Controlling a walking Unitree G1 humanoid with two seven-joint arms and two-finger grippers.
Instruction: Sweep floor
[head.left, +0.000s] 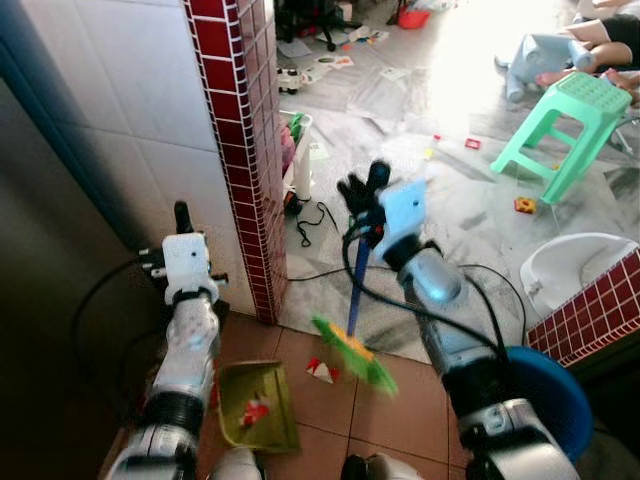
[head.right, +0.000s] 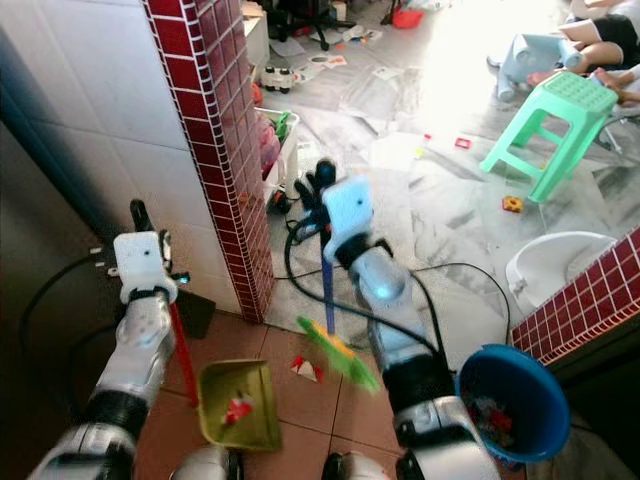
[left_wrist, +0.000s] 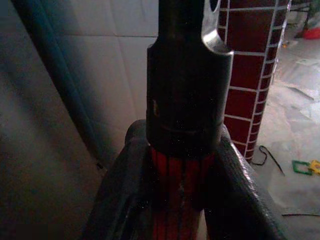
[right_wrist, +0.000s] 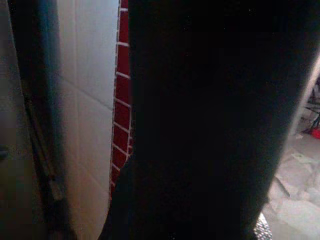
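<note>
My left gripper (head.left: 183, 215) is shut on the red handle (left_wrist: 180, 200) of an olive-green dustpan (head.right: 240, 405), which rests on the brown floor tiles with a red scrap (head.right: 237, 408) in it. My right gripper (head.left: 362, 190) is shut on the blue handle (head.right: 327, 290) of a broom. Its green and yellow head (head.left: 355, 355) hangs blurred just right of the dustpan. A small red-and-white scrap (head.left: 321, 370) lies on the tiles between dustpan and broom head. In the right wrist view the dark handle (right_wrist: 210, 120) covers most of the picture.
A red-tiled pillar (head.left: 245, 150) stands between my arms, with white wall to its left. A blue bucket (head.right: 515, 400), a low red-tiled wall (head.left: 590, 310) and a white basin (head.left: 575, 265) are on the right. Beyond lie a green stool (head.left: 565, 120), black cables (head.left: 320, 215), scattered papers and toys, and a seated person (head.left: 600, 40).
</note>
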